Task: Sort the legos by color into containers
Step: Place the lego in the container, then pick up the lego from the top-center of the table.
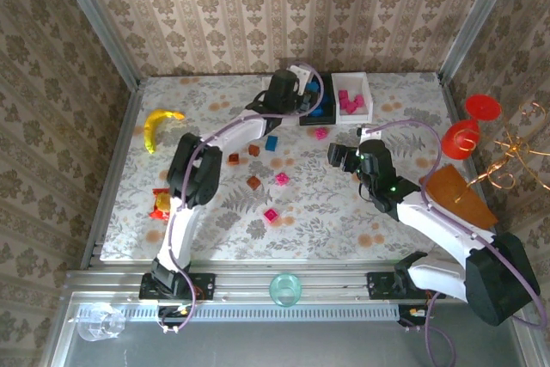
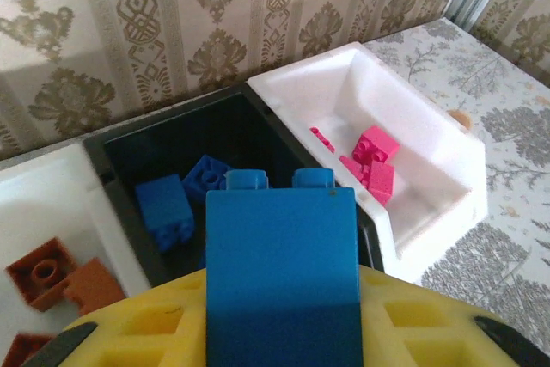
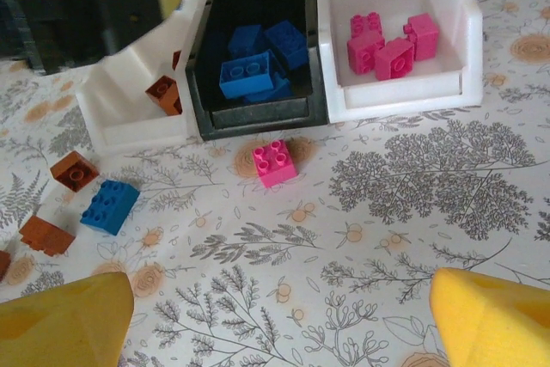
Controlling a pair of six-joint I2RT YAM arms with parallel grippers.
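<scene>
My left gripper is shut on a blue lego, held over the black container, where other blue legos lie. The white container beside it holds pink legos. A second white container has brown legos. My right gripper hangs open over the cloth, nothing between its yellow fingers. A loose pink lego lies ahead of it. Blue, brown and pink legos are scattered mid-table.
A yellow banana lies at the left, with a red and yellow item nearer the front. A red goblet and an orange piece stand at the right edge. A clear cup sits on the front rail.
</scene>
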